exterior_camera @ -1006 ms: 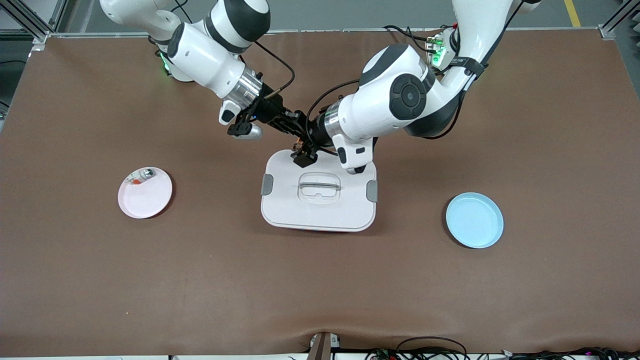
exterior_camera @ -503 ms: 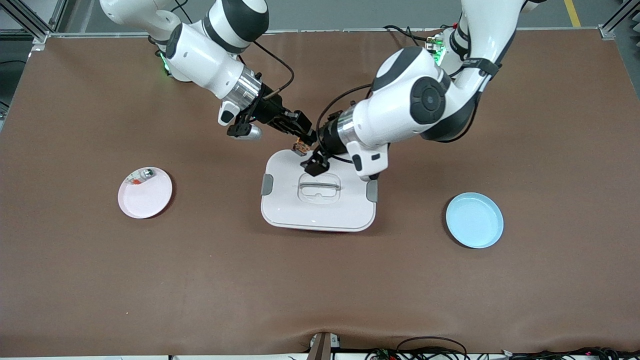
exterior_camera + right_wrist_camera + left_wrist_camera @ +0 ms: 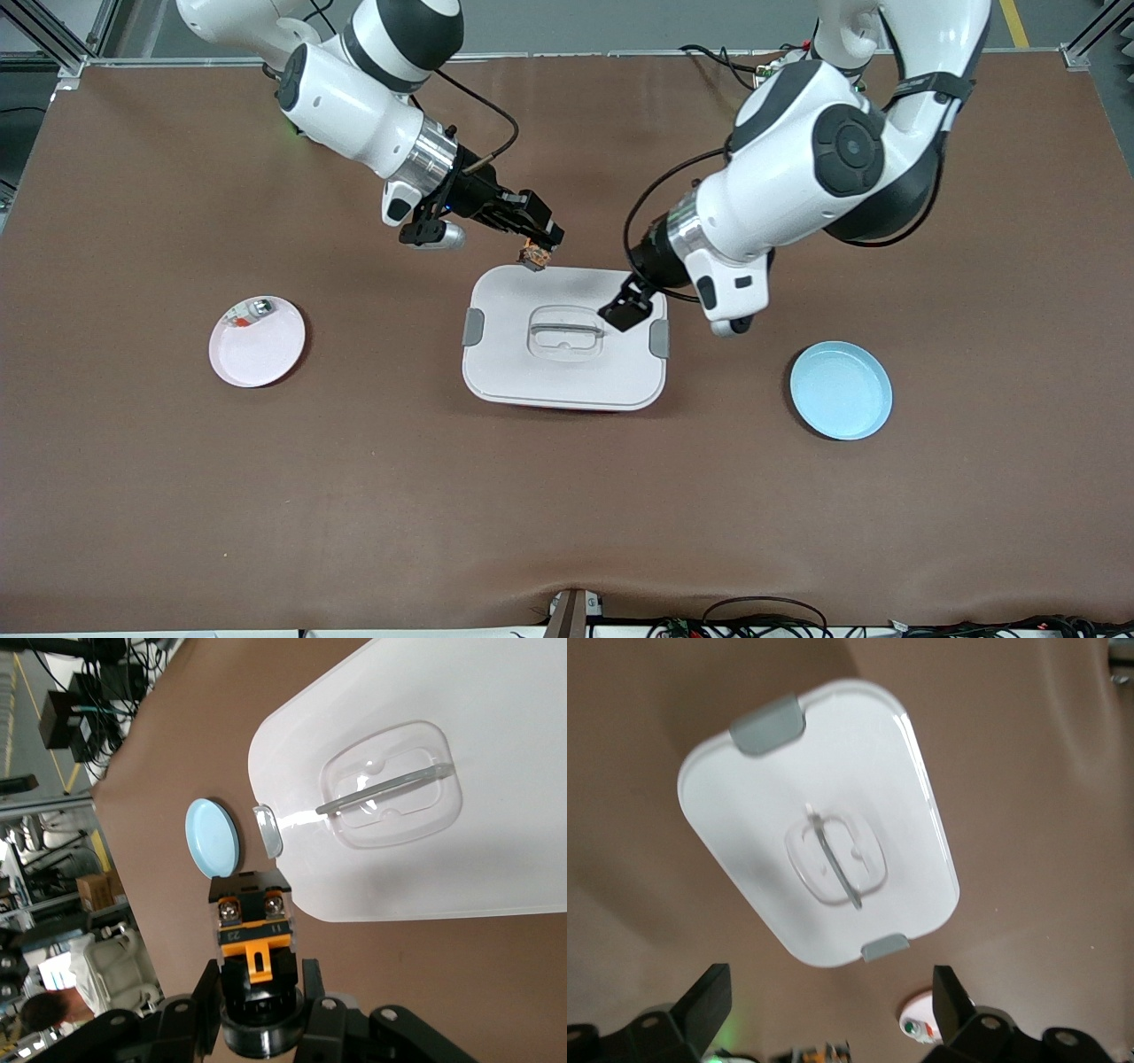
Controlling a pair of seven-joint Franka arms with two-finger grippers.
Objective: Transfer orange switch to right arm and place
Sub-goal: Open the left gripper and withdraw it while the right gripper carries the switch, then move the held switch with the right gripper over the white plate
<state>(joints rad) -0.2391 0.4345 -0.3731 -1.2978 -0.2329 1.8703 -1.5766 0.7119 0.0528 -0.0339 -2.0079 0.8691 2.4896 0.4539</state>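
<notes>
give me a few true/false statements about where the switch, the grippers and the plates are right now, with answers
1. The right gripper holds the orange switch. True.
2. The left gripper holds the switch. False: it is open with nothing in it, over the white lidded box.
3. The switch lies on the blue plate. False: nothing shows on that plate.
4. The pink plate lies toward the right arm's end of the table. True.
5. The box lid is off. False: it sits on the box.
</notes>
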